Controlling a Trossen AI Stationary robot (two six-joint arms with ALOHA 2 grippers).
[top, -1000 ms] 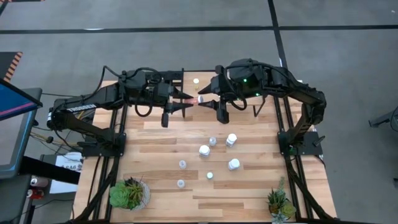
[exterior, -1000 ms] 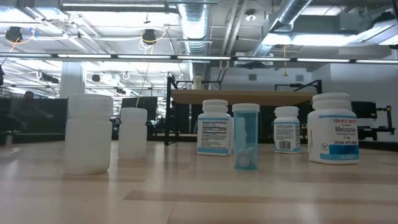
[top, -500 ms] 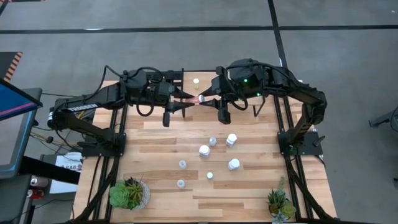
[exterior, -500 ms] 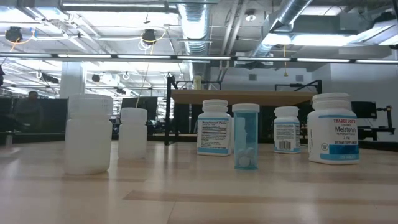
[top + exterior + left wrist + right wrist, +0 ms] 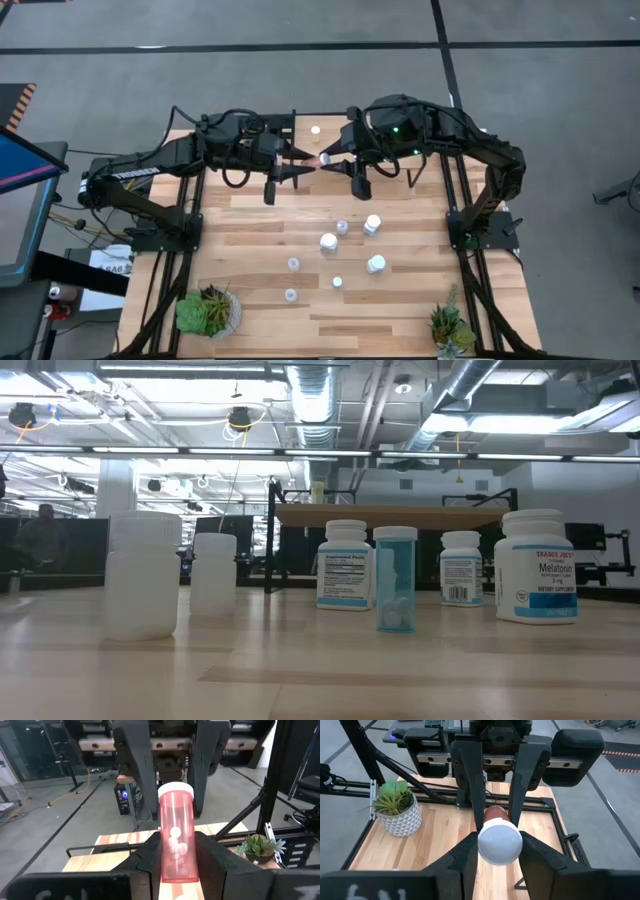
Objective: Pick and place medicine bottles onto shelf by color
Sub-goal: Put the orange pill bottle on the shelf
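L gripper (image 5: 306,159) clamps orange bottle (image 5: 176,837) body; R gripper (image 5: 330,157) on cap

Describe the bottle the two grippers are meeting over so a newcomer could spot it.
Look above the far end of the wooden table, where the left gripper and right gripper meet tip to tip. Between them is the orange bottle, white-capped with pills inside, the only one not standing on the table or the shelf.
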